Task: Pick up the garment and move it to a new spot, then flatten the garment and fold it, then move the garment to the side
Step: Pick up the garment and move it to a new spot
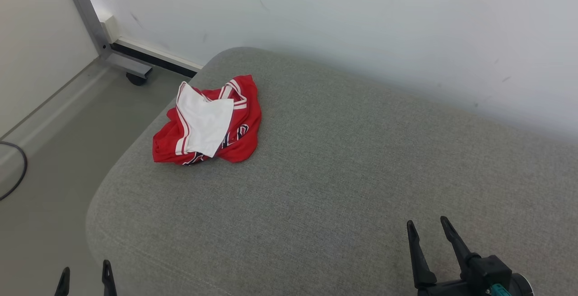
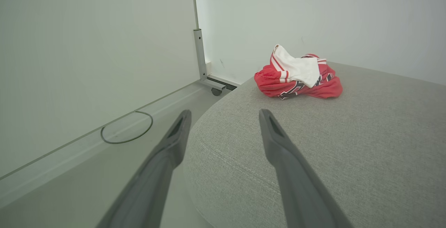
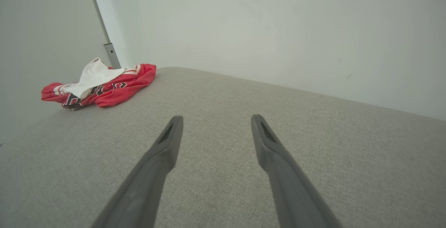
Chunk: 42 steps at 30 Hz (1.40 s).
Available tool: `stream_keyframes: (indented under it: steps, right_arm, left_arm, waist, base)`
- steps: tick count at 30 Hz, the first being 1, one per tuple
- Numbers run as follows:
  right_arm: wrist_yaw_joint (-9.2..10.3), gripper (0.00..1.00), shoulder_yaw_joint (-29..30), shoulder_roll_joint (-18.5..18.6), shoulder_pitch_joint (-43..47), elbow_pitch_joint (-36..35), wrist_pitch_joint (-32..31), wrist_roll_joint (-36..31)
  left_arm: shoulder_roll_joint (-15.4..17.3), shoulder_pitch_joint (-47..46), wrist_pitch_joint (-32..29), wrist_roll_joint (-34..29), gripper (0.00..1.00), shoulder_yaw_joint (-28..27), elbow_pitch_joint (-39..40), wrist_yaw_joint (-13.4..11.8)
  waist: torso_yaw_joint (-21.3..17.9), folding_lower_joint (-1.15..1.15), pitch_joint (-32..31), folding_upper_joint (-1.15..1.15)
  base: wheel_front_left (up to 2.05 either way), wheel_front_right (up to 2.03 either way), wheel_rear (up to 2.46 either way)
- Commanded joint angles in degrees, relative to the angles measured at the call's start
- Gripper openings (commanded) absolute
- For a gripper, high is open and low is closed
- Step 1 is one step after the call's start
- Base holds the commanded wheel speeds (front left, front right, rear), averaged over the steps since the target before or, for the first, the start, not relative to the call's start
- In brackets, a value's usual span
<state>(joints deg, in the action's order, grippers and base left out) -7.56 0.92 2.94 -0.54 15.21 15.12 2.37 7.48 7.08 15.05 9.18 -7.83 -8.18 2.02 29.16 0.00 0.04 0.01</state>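
Since both of my grippers are empty, I judge that nothing of the task has begun. My left gripper (image 1: 86, 266) sits at seven o'clock in the head view. Its two fingers are spread wide with nothing between them, at the near left edge of the grey cushion (image 1: 343, 174), with one finger over the floor (image 1: 49, 223) in the left wrist view. My right gripper (image 1: 427, 220) sits at five o'clock, likewise spread wide and holding nothing, over bare cushion fabric. Farther out lies the garment (image 1: 207, 122), a red piece with white trim and a white panel turned over on top. It is a crumpled heap at about ten o'clock on the cushion, near the far left rounded edge. It is well apart from both grippers, roughly at one o'clock from my left one and at ten o'clock from my right one. It is bunched up, neither spread flat nor folded. Beyond it, at eleven o'clock, a wheeled metal leg (image 1: 135, 72) stands on the floor by the wall (image 1: 361, 25). As I read it, every step is left: picking the garment up, moving it to a new spot, flattening, folding, and moving it aside.
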Motion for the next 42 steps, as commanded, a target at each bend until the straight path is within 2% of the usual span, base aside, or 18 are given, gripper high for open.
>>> stream_keyframes:
  steps: [1,10,17,24,32,34,42]
  right_arm:
    - [0.17,1.00,-0.2,-0.1,-0.4,0.0,0.0,-0.3]
    - [0.17,1.00,1.1,-0.1,0.7,-0.7,0.0,-0.2]
    - [0.17,1.00,1.2,-0.1,-1.1,-1.9,0.0,-1.5]
    - [0.17,1.00,0.9,0.7,-5.0,-3.3,0.0,-1.9]
    - [0.16,1.00,1.8,0.7,-8.3,-6.6,0.0,-2.1]
    - [0.17,1.00,1.8,0.7,-8.9,-7.4,0.0,-2.1]
    - [0.17,1.00,2.5,0.4,-10.3,-9.1,0.0,-2.2]
  left_arm:
    - [-0.2,0.9,0.2,0.0,1.00,-0.2,0.2,-0.1]
    - [0.0,-2.8,0.2,0.7,1.00,-0.6,-0.5,0.4]
    - [1.3,-11.5,0.2,4.0,1.00,-2.4,-2.3,1.4]
    - [5.6,-22.9,-0.8,6.8,1.00,-4.1,-5.8,2.4]
    - [9.8,-33.0,-2.6,10.7,1.00,-7.7,-9.8,2.1]
    - [11.9,-34.2,-3.7,10.1,1.00,-8.6,-10.9,1.5]
    - [16.4,-40.0,-7.6,12.3,1.00,-10.0,-16.2,1.9]
  waist:
    - [0.0,0.00,0.1,-0.01]
    - [-0.7,0.00,0.0,-0.01]
    - [-5.8,0.00,3.7,-0.01]
    - [-13.3,0.00,9.4,-0.01]
    - [-22.1,0.00,16.4,-0.01]
    - [-24.2,0.00,17.8,-0.01]
    - [-28.9,0.00,22.3,-0.01]
  base:
    - [0.00,0.00,0.00]
    - [0.00,0.00,0.00]
    - [0.00,0.00,0.00]
    - [0.00,0.00,0.00]
    - [0.00,0.00,0.00]
    - [0.00,0.00,0.00]
    - [0.00,0.00,0.00]
